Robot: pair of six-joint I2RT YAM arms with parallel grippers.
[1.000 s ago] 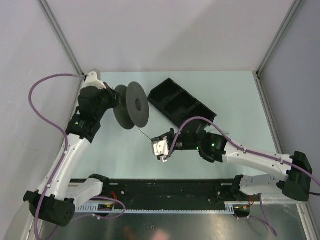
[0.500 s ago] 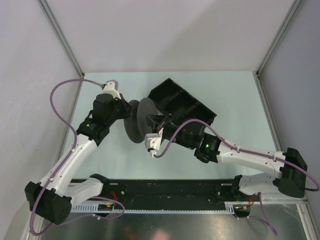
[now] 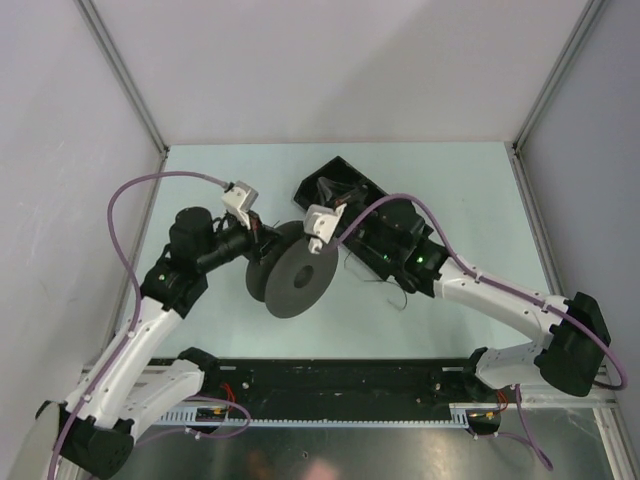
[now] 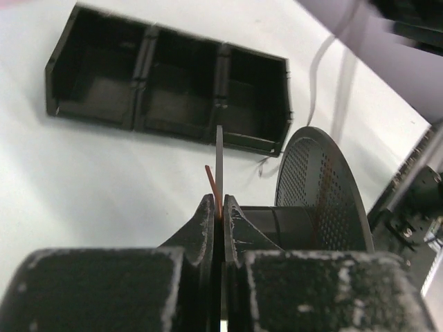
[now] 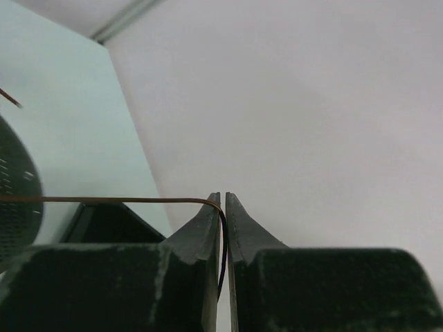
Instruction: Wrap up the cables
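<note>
The dark grey spool (image 3: 297, 280) hangs tilted above the table, its perforated far flange in the left wrist view (image 4: 324, 194). My left gripper (image 3: 262, 243) is shut on the spool's near flange, which shows edge-on between the jaws (image 4: 221, 207), with a short reddish wire end (image 4: 211, 181) beside it. My right gripper (image 3: 328, 190) is behind the spool, over the black bin. It is shut (image 5: 223, 200) on the thin dark cable (image 5: 104, 200), which runs left toward the spool. A loose wavy stretch of cable (image 3: 392, 292) lies on the table under the right arm.
A black three-compartment bin (image 3: 340, 170) lies at the back of the table, partly hidden by the right arm; it also shows in the left wrist view (image 4: 166, 90). Purple arm hoses (image 3: 130, 200) loop beside both arms. Grey walls enclose the table on three sides.
My left arm has carried the spool right and toward the front, turning it. My right gripper has swung from the near side of the spool up to behind it, over the bin.
</note>
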